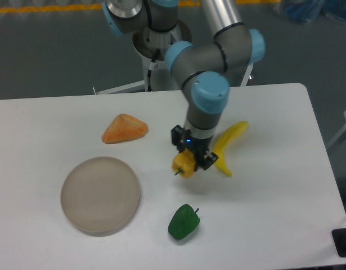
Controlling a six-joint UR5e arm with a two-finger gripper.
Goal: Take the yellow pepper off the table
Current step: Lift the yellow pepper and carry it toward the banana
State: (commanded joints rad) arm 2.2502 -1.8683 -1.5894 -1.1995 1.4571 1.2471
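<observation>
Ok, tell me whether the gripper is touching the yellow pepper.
Touching. The fixed camera shows the gripper with its fingers closed against the sides of the yellow pepper, no gap visible between them.
</observation>
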